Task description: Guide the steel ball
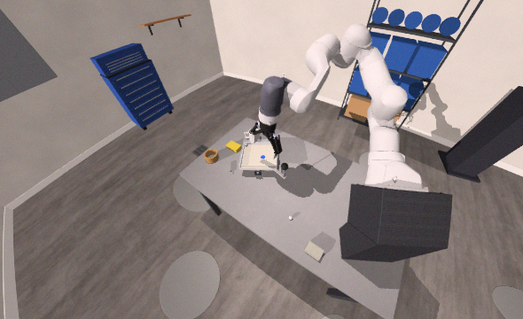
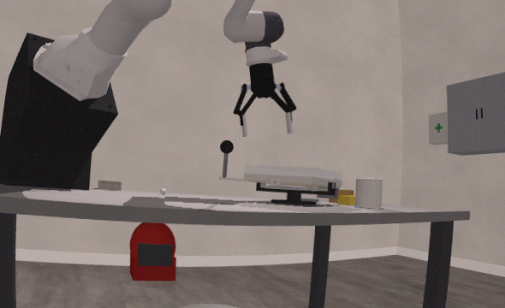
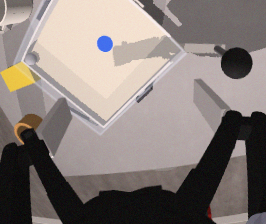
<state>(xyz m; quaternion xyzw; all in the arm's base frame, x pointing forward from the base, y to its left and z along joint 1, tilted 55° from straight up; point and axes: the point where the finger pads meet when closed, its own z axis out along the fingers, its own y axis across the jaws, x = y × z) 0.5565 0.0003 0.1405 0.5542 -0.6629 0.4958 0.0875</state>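
The cream plate with its clear lid [image 1: 258, 158] sits on a black pivot stand [image 2: 294, 193] at the far side of the grey table. It looks close to level in the side view [image 2: 292, 174]. The blue printed spot [image 3: 104, 43] is near the plate's middle and also shows in the overhead view [image 1: 262, 157]. I can make out the steel ball under the lid. A lever with a black knob [image 2: 226, 146] rises from the plate's edge [image 3: 237, 63]. My gripper [image 2: 265, 127] is open and empty, hovering well above the plate [image 1: 267, 141].
A white mug [image 2: 369, 192], a yellow block [image 1: 233, 146] and a brown ring [image 1: 211, 153] lie close beside the plate. A small white ball [image 1: 291, 217] and a beige block [image 1: 315, 250] lie on the table nearer the black box [image 1: 394, 221].
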